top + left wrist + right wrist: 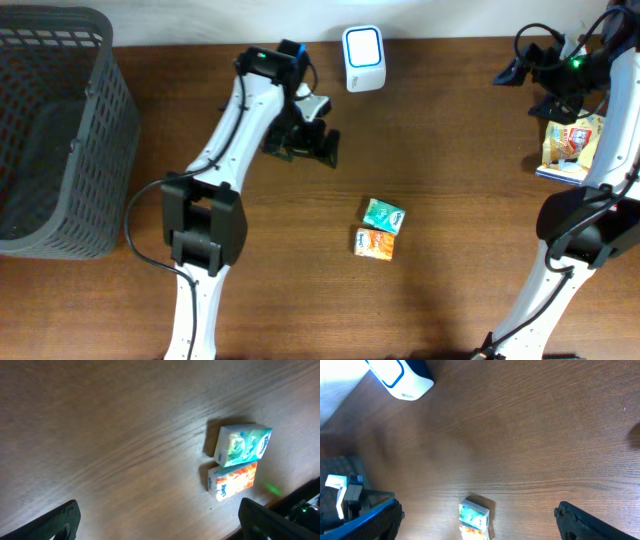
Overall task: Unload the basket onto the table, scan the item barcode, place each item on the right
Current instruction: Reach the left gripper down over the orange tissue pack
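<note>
While two packs lie mid-table, green pack (384, 214) touching orange pack (374, 244), left gripper (304, 150) hovers to their far left, fingers spread for pickup. Right gripper (530, 85) (far right) spread, empty. Scanner (362, 58) faces near from far edge.

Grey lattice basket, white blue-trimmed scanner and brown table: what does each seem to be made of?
Grey lattice basket: likely moulded plastic, matte, judging by its even grid of openings. White blue-trimmed scanner: smooth plastic, slightly glossy, rounded corners. Brown table: wood or wood-look laminate, satin; grain lines show, but which one the pictures leave open.
</note>
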`<state>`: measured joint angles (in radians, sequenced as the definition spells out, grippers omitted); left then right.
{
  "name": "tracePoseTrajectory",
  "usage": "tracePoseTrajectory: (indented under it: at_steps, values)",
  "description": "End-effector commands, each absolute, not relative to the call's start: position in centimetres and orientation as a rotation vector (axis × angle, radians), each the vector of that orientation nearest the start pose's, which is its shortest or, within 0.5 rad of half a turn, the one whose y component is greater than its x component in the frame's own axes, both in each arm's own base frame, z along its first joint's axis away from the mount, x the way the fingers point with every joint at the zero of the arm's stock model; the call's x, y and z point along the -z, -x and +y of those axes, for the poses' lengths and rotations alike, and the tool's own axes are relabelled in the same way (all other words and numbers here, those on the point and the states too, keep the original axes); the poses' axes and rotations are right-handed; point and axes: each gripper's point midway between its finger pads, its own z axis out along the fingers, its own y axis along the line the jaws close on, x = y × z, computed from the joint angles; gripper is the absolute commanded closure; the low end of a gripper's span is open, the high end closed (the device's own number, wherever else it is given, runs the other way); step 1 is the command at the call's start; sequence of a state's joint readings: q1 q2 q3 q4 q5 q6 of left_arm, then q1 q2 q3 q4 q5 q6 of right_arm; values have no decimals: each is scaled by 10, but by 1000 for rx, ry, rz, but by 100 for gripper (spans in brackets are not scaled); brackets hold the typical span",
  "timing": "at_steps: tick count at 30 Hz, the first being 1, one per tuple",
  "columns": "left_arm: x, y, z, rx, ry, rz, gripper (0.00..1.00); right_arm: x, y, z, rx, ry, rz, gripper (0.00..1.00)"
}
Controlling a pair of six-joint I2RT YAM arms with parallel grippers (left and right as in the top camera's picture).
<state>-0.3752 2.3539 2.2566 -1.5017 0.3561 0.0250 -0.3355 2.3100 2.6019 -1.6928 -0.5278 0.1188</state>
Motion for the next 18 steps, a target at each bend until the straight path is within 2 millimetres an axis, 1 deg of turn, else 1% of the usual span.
tracePoseTrajectory:
  at_steps: [1,3,10,14,18]
  values:
    - [-100,-394,-212,349,-537,3161,1,-224,-456,-65,-701,-532,2765,2]
    - [-98,-394,-206,277,-483,3179,1,-224,-456,-66,-700,-535,2764,2]
    - [-99,-383,-200,255,-475,3233,1,-224,-456,-66,-701,-534,2765,2]
    - [-100,-369,-195,234,-479,3292,1,-224,-456,-66,-700,-534,2764,2]
    - [-94,-356,-193,213,-490,3348,1,-224,-456,-66,-701,-534,2764,2]
